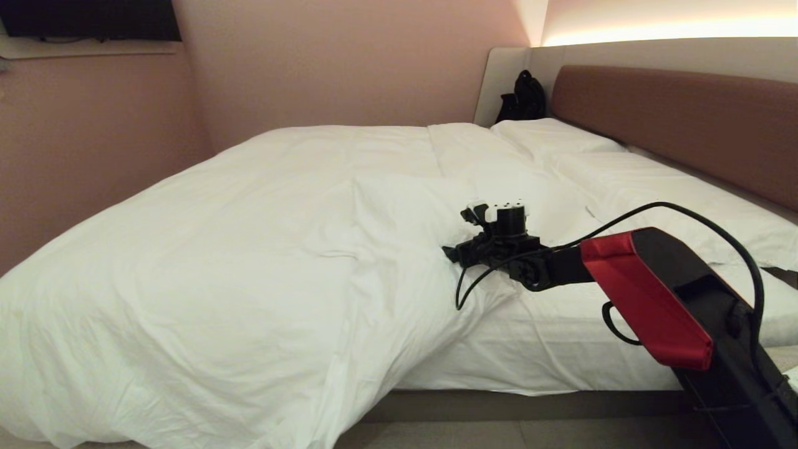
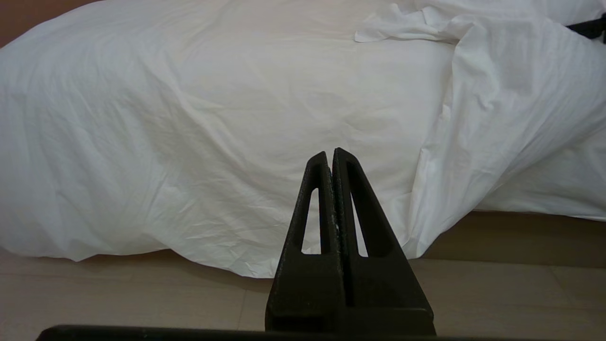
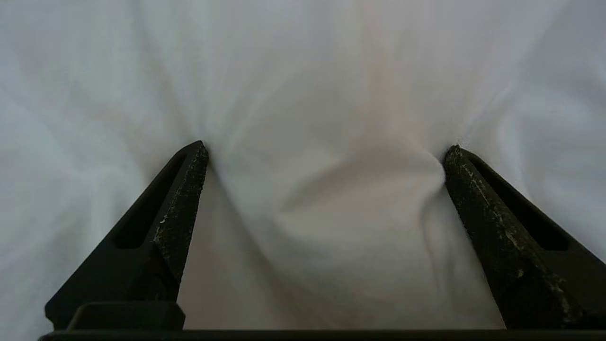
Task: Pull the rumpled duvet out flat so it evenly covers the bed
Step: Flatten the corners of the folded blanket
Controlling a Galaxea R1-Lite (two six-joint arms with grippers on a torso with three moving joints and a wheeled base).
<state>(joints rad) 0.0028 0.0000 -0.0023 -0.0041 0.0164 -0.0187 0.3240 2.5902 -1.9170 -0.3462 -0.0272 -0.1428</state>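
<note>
Duvet (image 1: 237, 249): fills left and centre of the head view, puffy and creased; its right edge runs diagonally from mid-frame down to the lower centre, where it spills over the mattress side toward the floor.
Bed (image 1: 536, 408): grey-beige base shows as a strip along the lower centre-right; bare white sheet is exposed at right of centre, not covered by the duvet.
Headboard (image 1: 679, 118): reddish-brown pad, upper right of the frame.
Pillows (image 1: 548, 134): flat, white, just below the headboard in the upper right.
Black bag (image 1: 523, 96): upper centre-right, in the corner beside the headboard.
Right arm (image 1: 648, 293): enters from the lower right corner, red-and-black forearm angled up and left, wrist reaching out level over the bed; a black cable loops above it.
Right gripper (image 3: 324, 151): at mid-frame in the head view, on the duvet's right edge; pointing left and only slightly down into the cloth.
Right jaws: spread wide; both fingertips (image 3: 196, 156) press into white fabric, which bulges up between them; nothing pinched.
Left gripper (image 2: 331, 154): seen only in its own wrist view, centre-bottom, aimed at the duvet's hanging side, apart from it, above the pale floor (image 2: 118, 293).
Left jaws: pressed together, holding nothing.
</note>
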